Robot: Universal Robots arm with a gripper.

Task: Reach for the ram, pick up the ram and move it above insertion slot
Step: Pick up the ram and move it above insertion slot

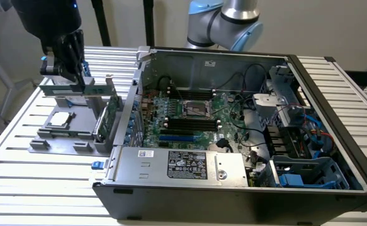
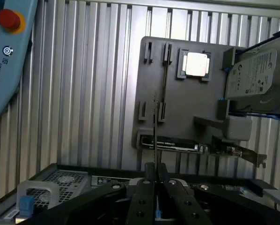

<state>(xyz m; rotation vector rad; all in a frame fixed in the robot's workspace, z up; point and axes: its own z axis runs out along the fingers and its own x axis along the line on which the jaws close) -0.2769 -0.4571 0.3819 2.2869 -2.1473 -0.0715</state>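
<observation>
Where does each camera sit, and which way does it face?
Exterior view: raised off the arm, looking down at the open black computer case and grey plastic fixture tray; blue-grey arm joint and black gripper show.
Wrist view: on the wrist, looking down past the gripper, shut on the thin green ram stick, onto the tray.
Shared: gripper, ram, tray, square silver processor chip.

arm (image 1: 224, 23) cut off by the exterior view's top edge, pendant (image 2: 6, 51) and hard drive (image 2: 259, 77) cut off at wrist view's edges, ram (image 2: 155, 126) seen only edge-on, chips hidden, case (image 1: 246, 188) bottom cut off
</observation>
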